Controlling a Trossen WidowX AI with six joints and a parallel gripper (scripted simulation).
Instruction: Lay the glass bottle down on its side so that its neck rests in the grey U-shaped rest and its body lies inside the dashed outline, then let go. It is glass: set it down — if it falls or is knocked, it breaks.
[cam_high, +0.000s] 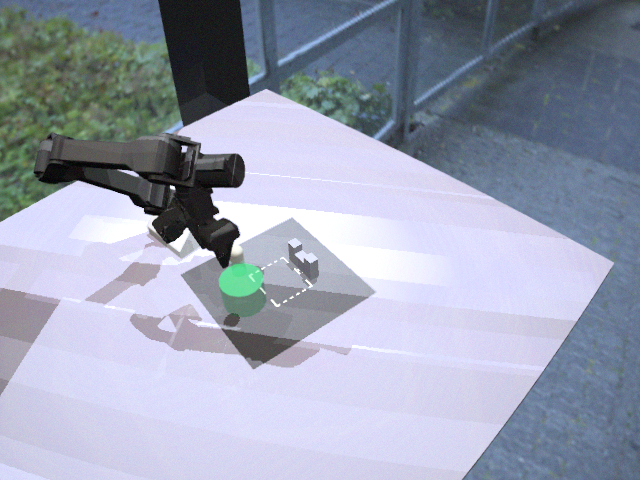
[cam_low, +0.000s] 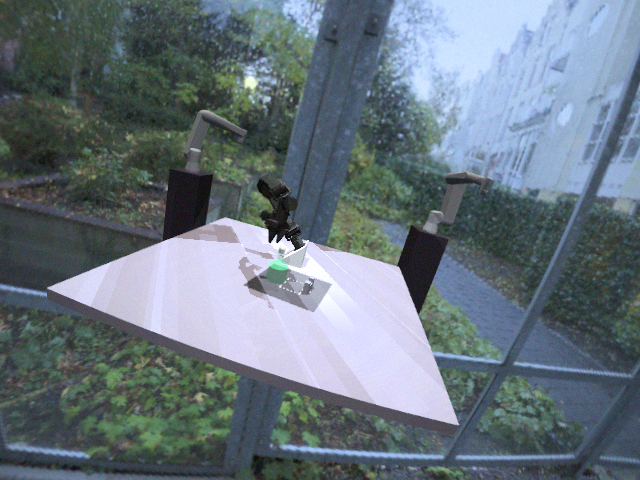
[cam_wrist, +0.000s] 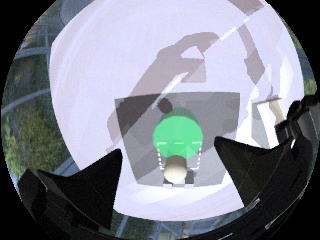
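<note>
The glass bottle (cam_high: 242, 289) (cam_low: 277, 271) (cam_wrist: 178, 135), green-bodied with a cream top, stands upright on the grey mat (cam_high: 330, 294) (cam_low: 315, 302) (cam_wrist: 225, 120), beside the dashed outline. Above the mat, the gripper (cam_high: 227, 258) (cam_low: 273, 240) (cam_wrist: 170, 148) points down, fingers spread, holding nothing.

Open gap between the fingers, wide of the bottle's pale neck (cam_wrist: 175, 171) (cam_high: 236, 254). Bottle stands upright; its green body (cam_high: 241, 289) (cam_low: 277, 271) (cam_wrist: 177, 135) blocks low passage beside the dashed outline (cam_high: 294, 296) (cam_wrist: 200, 155). Two-pronged grey rest (cam_high: 310, 264) (cam_low: 309, 284) obstructs the outline's far side; room between prongs.
</note>
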